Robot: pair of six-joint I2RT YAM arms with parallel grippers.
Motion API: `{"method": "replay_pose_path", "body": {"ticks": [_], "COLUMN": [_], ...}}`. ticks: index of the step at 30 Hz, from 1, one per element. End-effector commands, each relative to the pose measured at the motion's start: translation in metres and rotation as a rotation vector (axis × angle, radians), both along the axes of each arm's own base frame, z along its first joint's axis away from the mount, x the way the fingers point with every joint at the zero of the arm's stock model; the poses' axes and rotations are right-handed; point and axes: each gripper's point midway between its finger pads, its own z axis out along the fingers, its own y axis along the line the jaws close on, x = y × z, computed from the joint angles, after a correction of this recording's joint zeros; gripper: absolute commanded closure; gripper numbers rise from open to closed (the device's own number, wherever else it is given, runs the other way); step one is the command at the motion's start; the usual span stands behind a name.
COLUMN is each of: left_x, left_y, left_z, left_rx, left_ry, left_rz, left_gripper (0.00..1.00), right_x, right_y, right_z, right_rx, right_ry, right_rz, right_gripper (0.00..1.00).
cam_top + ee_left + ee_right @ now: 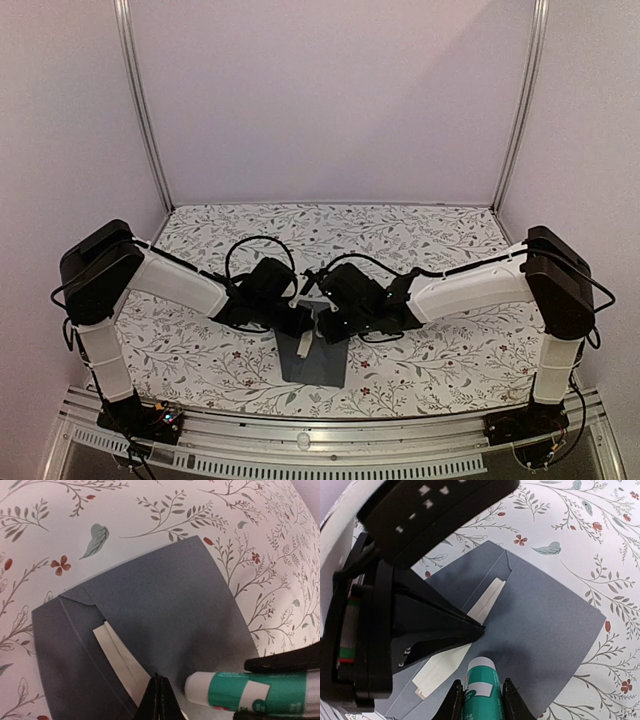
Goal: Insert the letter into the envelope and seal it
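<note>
The dark grey envelope (318,368) lies flat near the table's front edge; it also shows in the left wrist view (165,610) and the right wrist view (550,625). A cream folded paper strip (117,657) shows at its mouth under the open flap (65,655), also seen in the right wrist view (487,600); the rest of the letter is hidden. My left gripper (159,700) is shut, its tips pressed down at the strip's edge. My right gripper (482,702) is shut on a teal-white glue stick (481,685), whose white tip hovers just above the envelope beside the left fingertips.
The floral tablecloth (420,240) covers the table. Both arms meet over the envelope at the front centre. The left gripper's black body (410,620) fills the left of the right wrist view. Metal frame posts (140,100) stand at the back corners.
</note>
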Motion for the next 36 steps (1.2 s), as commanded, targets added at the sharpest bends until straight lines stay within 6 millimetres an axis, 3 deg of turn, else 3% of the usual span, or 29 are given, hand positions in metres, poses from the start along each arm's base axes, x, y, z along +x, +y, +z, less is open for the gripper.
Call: {"method": "replay_pose_path", "body": {"ticks": [1,7,10,16,19,25,30,36], "left_x": [0.002,0.002,0.002,0.002,0.003,0.002,0.000,-0.002], "left_y": [0.008,0.008,0.009,0.008,0.008,0.006,0.003,0.013], "left_z": [-0.013,-0.013,-0.013,-0.011,-0.010,-0.002,0.024,0.044], "left_rx": [0.034,0.035,0.034,0.029,0.023,-0.011,-0.091,-0.118], "left_ry": [0.024,0.023,0.021,0.021,0.018,0.008,-0.047,-0.102], "left_rz": [0.012,0.011,0.013,0.017,0.025,0.021,0.003,0.020], "left_gripper": [1.00,1.00,1.00,1.00,1.00,1.00,1.00,1.00], "right_x": [0.020,0.017,0.002,-0.036,-0.044,-0.028,-0.003,-0.007], "right_y": [-0.003,0.004,0.006,0.013,0.012,0.008,-0.004,-0.003], "right_z": [-0.009,-0.013,-0.016,-0.002,0.000,0.000,-0.005,-0.018], "right_rx": [-0.067,-0.065,-0.033,0.041,0.038,-0.031,-0.155,-0.172], "right_ry": [-0.046,-0.028,0.017,0.074,0.077,0.020,-0.053,-0.025], "right_rz": [-0.056,-0.018,0.033,0.132,0.138,0.076,-0.028,-0.023], "right_gripper": [1.00,1.00,1.00,1.00,1.00,1.00,1.00,1.00]}}
